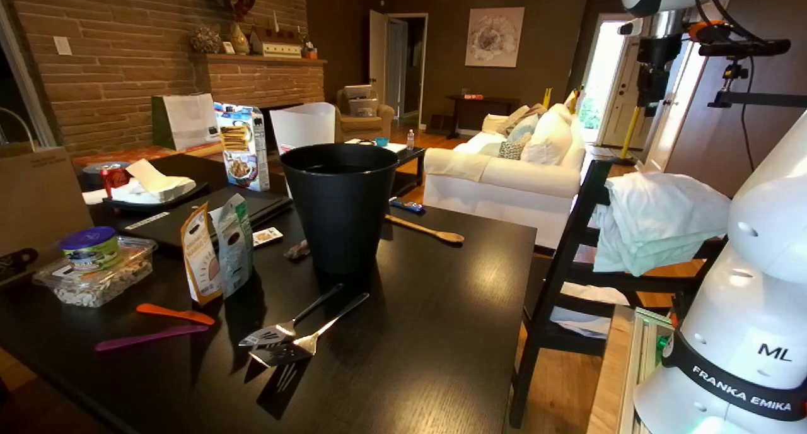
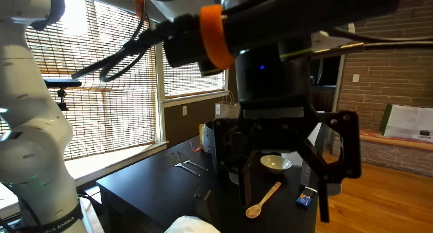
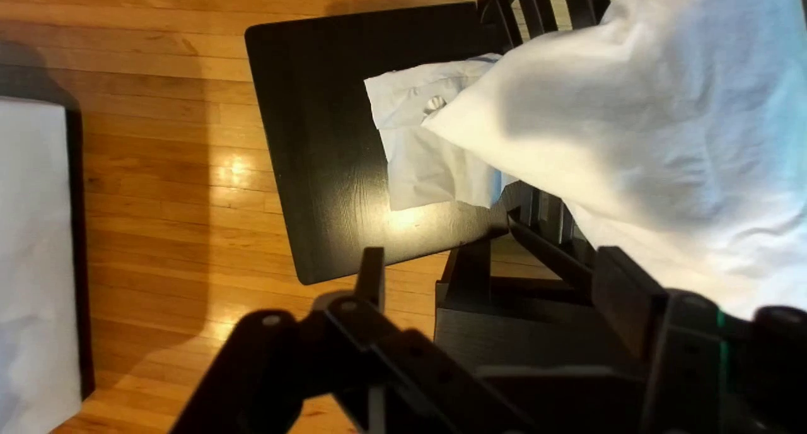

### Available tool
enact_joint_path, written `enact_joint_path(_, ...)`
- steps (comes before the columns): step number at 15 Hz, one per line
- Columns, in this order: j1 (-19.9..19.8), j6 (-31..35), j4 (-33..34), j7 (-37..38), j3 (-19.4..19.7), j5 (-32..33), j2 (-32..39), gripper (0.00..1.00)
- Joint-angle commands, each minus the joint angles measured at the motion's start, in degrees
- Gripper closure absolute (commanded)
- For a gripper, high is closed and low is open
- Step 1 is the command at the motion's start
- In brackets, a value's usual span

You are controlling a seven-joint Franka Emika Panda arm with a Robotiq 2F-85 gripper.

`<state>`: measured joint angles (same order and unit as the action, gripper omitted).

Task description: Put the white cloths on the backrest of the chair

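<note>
White cloth (image 1: 659,213) hangs folded in a thick bundle over the top of the dark chair (image 1: 570,251); whether it is one piece or two I cannot tell. The same cloth (image 3: 681,144) fills the right of the wrist view, and part of the cloth (image 2: 191,225) peeks in at the bottom of an exterior view. My gripper (image 2: 284,199) is open and holds nothing. In the wrist view the gripper (image 3: 498,273) has its right finger (image 3: 630,301) overlapping the cloth's edge. The gripper (image 1: 652,93) is well above the backrest, apart from the cloth.
Thin white pieces (image 3: 435,144), cloth or paper I cannot tell, lie on the chair seat (image 3: 315,137). Beside the chair stands a dark table (image 1: 441,320) with a tall black bin (image 1: 340,213), metal spatulas (image 1: 296,342) and a wooden spoon (image 2: 264,200). A sofa (image 1: 498,194) stands behind.
</note>
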<state>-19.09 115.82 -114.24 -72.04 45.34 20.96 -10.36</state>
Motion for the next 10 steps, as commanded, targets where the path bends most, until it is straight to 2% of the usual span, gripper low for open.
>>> enact_joint_path(1, -1.1, -5.7, 1.5, 1.3, -3.0, -1.2, -2.2, 0.0)
enact_joint_path(6, -1.5, -12.7, 2.6, 7.4, -7.7, -0.7, -7.6, 0.0)
enact_joint_path(10, -2.3, -14.6, 2.3, 11.5, -11.8, 2.4, -11.9, 0.0)
